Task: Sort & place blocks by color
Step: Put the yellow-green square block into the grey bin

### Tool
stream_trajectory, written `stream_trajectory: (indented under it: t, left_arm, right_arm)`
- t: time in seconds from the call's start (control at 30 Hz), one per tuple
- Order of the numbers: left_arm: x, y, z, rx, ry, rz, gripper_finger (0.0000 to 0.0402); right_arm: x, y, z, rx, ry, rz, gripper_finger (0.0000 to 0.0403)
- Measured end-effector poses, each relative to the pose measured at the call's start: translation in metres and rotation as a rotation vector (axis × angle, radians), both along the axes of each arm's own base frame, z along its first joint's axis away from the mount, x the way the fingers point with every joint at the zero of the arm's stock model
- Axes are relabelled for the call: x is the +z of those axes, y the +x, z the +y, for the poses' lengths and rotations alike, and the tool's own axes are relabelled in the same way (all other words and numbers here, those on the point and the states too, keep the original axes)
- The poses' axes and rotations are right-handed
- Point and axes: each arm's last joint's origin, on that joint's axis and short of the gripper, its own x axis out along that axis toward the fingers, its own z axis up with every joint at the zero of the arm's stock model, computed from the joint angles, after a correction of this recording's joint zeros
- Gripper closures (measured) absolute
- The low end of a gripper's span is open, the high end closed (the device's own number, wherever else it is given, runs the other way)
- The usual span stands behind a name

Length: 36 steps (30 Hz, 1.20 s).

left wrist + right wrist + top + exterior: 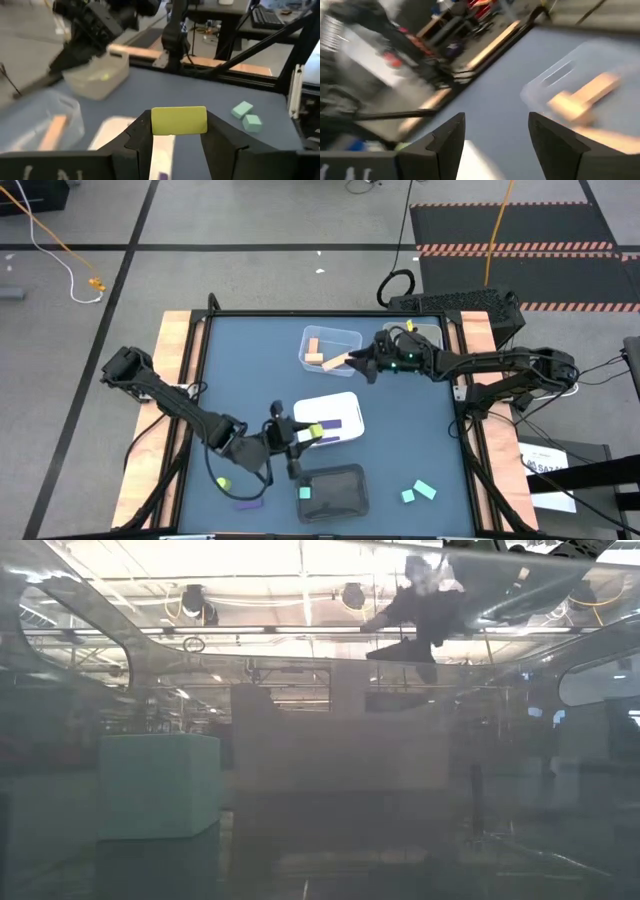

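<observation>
Blocks look light, stiff and smooth: the yellow-green block [179, 120], best pinched across flat sides, sits clenched in the left gripper [292, 436] over the white tray [345, 408] mid-table, while the right gripper [368, 360] gapes empty beside the clear tray [335, 335].

Text can be seen on a white sheet at the right edge of the high view and on the left gripper.

The low view is mostly haze — only a teal block [158, 785] reads clearly. In the right wrist view the clear tray [590, 95] is blurred and cut off by the edge.
</observation>
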Motion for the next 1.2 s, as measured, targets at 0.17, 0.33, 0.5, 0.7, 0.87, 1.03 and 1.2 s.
stream_trajectory:
  t: [0.17,0.33,0.5,0.7,0.87,1.03,1.2]
  left_arm:
    - [0.001,0.006,0.011,-0.011,0.169,0.049,0.0269]
    - [0.001,0.016,0.034,0.040,0.245,0.084,0.0269]
    - [0.000,0.026,0.060,0.083,0.257,0.105,0.0269]
    - [0.001,0.035,0.092,0.116,0.276,0.125,0.0269]
    - [0.004,0.041,0.114,0.072,0.287,0.116,0.0269]
    - [0.009,0.046,0.130,0.042,0.305,0.069,0.0269]
    - [0.010,0.048,0.138,0.008,0.326,0.068,0.0269]
  right_arm:
    - [0.004,0.001,0.004,0.108,0.230,-0.066,0.0193]
    - [0.011,0.002,0.005,0.116,0.357,-0.138,0.0193]
    - [0.013,0.002,0.005,0.095,0.488,-0.173,0.0193]
    - [0.015,0.002,0.004,0.064,0.563,-0.199,0.0193]
    - [0.015,0.002,0.004,0.052,0.588,-0.203,0.0193]
    - [0.016,0.002,0.004,0.065,0.524,-0.207,0.0193]
    - [0.020,0.004,0.009,0.135,0.435,-0.234,0.0193]
